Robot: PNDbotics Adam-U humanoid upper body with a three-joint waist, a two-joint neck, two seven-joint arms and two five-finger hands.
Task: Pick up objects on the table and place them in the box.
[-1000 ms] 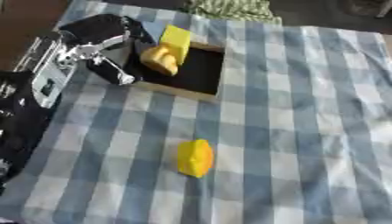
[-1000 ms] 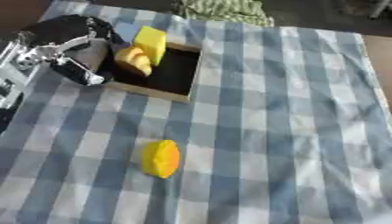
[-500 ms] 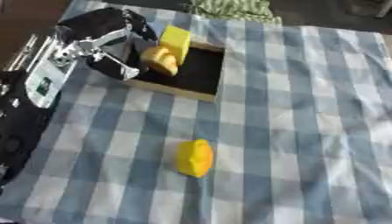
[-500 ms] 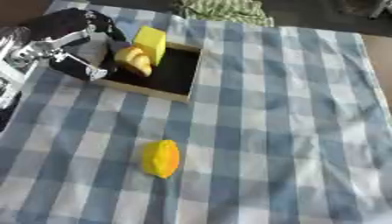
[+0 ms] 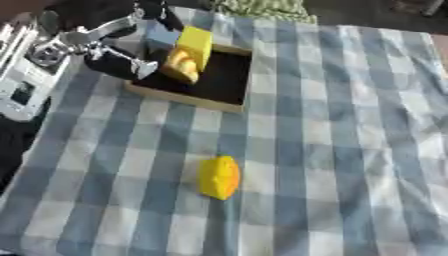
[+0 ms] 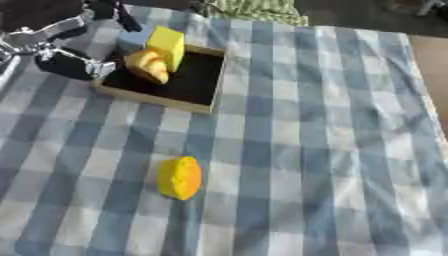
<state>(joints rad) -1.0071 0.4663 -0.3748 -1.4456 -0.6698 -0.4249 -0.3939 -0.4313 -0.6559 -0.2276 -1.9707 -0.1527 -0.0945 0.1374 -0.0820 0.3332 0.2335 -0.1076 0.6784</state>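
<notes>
Left hand (image 5: 96, 42) just beside box (image 5: 229, 86), fingers spread, holding nothing. Yellow block, light blue block and orange piece (image 5: 178, 65) already inside. Yellow lump (image 5: 219, 177) alone on checked cloth (image 5: 350, 150), well apart from hand. Long reach ahead: could nudge it rolling, or snag cloth.

Count: one shallow black wooden-rimmed box (image 5: 214, 85), one yellow block (image 5: 195, 44), one light blue block and one orange rounded piece (image 5: 179, 66) inside, one yellow rounded object (image 5: 219, 177) on the checked cloth.
</notes>
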